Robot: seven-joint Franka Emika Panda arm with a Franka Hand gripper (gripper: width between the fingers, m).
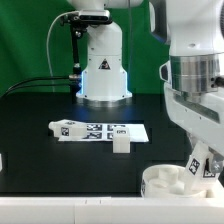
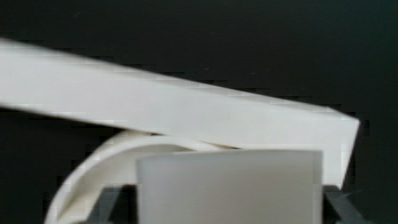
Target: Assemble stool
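One arm (image 1: 195, 60) low over seat (image 1: 163, 182), wrist vert., tool (image 2: 228, 205) tight on leg (image 2: 231, 172).

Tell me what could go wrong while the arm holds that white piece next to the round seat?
1. The leg between the fingers sits close to the seat. If it comes down off-target, it may bump the rim and shove the seat.
2. The seat lies against a white barrier on the table, so a push might jam it there.
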